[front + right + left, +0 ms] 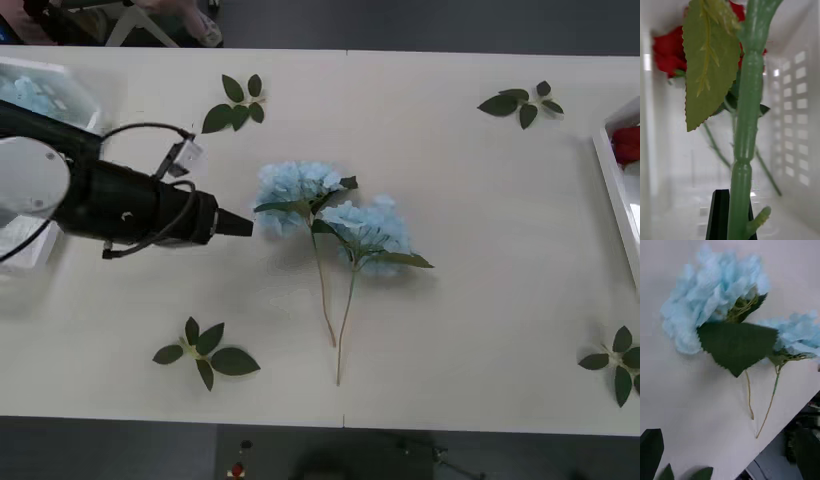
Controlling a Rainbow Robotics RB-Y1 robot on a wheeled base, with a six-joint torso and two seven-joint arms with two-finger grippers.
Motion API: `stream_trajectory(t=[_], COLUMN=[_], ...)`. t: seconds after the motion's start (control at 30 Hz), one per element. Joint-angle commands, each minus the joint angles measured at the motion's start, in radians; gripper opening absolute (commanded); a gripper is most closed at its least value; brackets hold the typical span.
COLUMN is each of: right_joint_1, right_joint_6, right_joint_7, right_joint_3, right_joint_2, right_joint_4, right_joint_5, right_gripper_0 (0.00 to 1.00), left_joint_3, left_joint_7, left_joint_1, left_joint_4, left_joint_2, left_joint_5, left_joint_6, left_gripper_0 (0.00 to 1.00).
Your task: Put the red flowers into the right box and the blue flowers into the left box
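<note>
Cream matte table [450, 340] carries two pale-blue fluffy flower clusters [330, 215] (stems close together), four loose green leaf sprigs [205, 352], and white boxes at both ends.

White table [450, 330] with a seam down the middle. Four loose green leaf sprigs lie on it: one far side left of centre [236, 104], one far right [521, 104], one near left [205, 353], one at near right edge [618, 361]. All well apart. Dark floor [130, 455] past the near table edge.
</note>
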Motion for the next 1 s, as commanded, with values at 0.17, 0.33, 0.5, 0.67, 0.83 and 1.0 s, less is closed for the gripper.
stream_trajectory(t=[0.17, 0.33, 0.5, 0.67, 0.83, 1.0], right_joint_1=[-0.024, -0.025, -0.03, -0.038, -0.042, -0.044], right_joint_6=[-0.225, -0.342, -0.391, -0.421, -0.428, -0.428], right_joint_7=[-0.001, -0.008, -0.015, -0.008, -0.005, 0.002], right_joint_3=[0.025, 0.042, 0.042, 0.042, 0.04, 0.042], right_joint_2=[0.136, 0.209, 0.233, 0.233, 0.233, 0.233], right_joint_4=[0.135, 0.167, 0.167, 0.167, 0.167, 0.166], right_joint_5=[0.21, 0.277, 0.297, 0.308, 0.314, 0.303], right_gripper_0=[0.0, 0.0, 0.02, 0.52, 0.63, 0.65], left_joint_3=[-0.099, -0.108, -0.168, -0.257, -0.273, -0.275], left_joint_7=[0.469, 0.596, 0.59, 0.587, 0.567, 0.512], left_joint_1=[-0.164, -0.283, -0.416, -0.534, -0.551, -0.55], left_joint_4=[0.068, 0.266, 0.502, 0.691, 0.792, 0.803], left_joint_2=[-0.21, -0.347, -0.457, -0.531, -0.566, -0.574], left_joint_5=[-0.303, -0.376, -0.394, -0.402, -0.465, -0.497], left_joint_6=[0.054, 0.071, 0.071, 0.065, 0.045, 0.045], left_gripper_0=[1.0, 1.0, 1.0, 1.0, 0.92, 0.65])
